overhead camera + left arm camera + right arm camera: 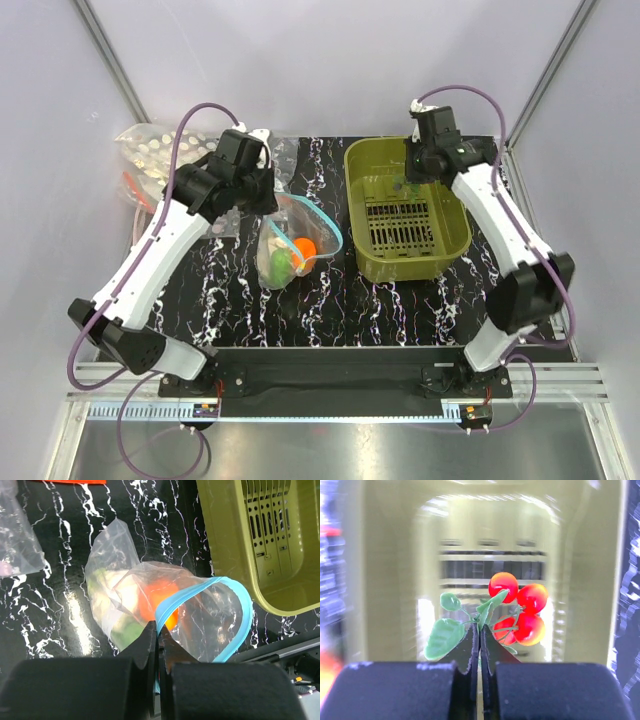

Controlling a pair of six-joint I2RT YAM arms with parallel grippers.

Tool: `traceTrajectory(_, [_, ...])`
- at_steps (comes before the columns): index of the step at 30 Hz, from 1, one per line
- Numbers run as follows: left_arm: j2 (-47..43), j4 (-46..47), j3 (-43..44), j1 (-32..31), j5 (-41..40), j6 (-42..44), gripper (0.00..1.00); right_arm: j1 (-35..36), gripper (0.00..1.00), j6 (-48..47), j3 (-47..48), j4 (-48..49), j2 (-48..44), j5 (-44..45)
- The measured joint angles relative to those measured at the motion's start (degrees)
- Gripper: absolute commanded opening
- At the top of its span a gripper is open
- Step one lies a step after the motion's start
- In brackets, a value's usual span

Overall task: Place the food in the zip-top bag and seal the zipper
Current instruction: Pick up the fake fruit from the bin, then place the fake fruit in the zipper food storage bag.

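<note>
The zip-top bag [290,245] hangs from my left gripper over the black marbled table, mouth held open. Its teal-blue zipper [200,587] curves in a loop. Inside the bag are a round orange piece [160,597], a green piece [125,630] and a pale piece [127,587]. My left gripper [159,630] is shut on the zipper strip at the far end of the mouth. My right gripper [480,630] is raised over the olive-green basket [455,235], shut on the green stem and leaves [445,637] of a toy cherry sprig with red cherries [520,610].
The olive basket [235,540] stands just right of the bag. At the far left lies a clear bag of white round pieces [150,150], and beside it another clear bag with a red-orange strip [135,190]. Grey walls and metal posts enclose the table.
</note>
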Motion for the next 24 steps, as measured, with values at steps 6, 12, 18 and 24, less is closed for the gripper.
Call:
traceTrajectory(6, [3.98, 0.09, 3.50, -1.73, -0.07, 0.22, 0.00, 1.70, 0.00, 1.11, 6.23, -3.72, -6.95, -13.07])
traceTrajectory(12, [4.61, 0.39, 4.20, -2.29, -0.07, 0.20, 0.00, 7.93, 0.00, 2.82, 9.46, -3.28, -7.02, -25.49])
traceTrajectory(18, [4.83, 0.39, 4.87, -2.29, -0.04, 0.07, 0.00, 15.41, 0.00, 4.59, 5.60, 0.13, -7.04, -34.97])
traceTrajectory(24, [5.46, 0.37, 5.77, -2.29, -0.04, -0.55, 0.00, 18.05, 0.00, 5.11, -2.71, 5.66, -7.72, -38.10])
